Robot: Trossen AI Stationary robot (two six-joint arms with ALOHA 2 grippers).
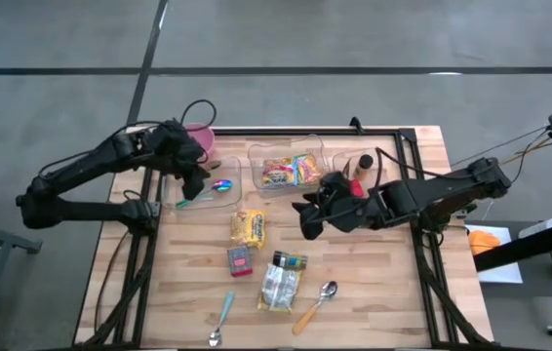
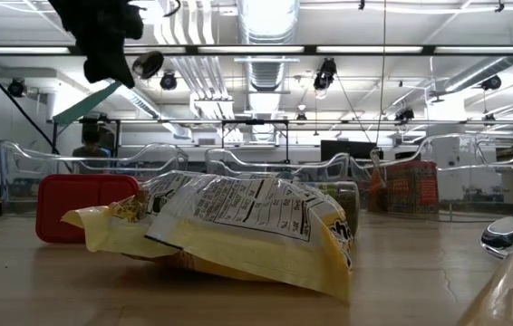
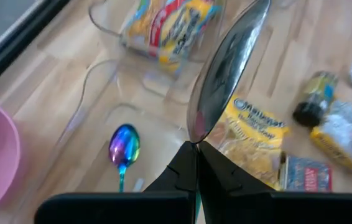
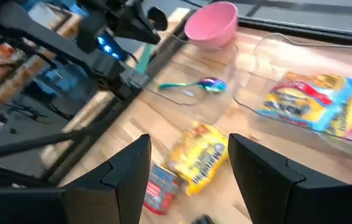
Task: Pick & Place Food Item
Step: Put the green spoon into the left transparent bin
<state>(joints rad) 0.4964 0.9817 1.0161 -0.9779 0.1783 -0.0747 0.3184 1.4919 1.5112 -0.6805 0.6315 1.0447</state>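
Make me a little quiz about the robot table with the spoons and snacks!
1. True or false: the left gripper is shut on a spoon.
2. What lies in the clear tray under that gripper: a rainbow spoon, a fork or a cup?
3. Which snack sits just below the open right gripper in its wrist view?

Key
1. True.
2. A rainbow spoon.
3. The yellow snack bag.
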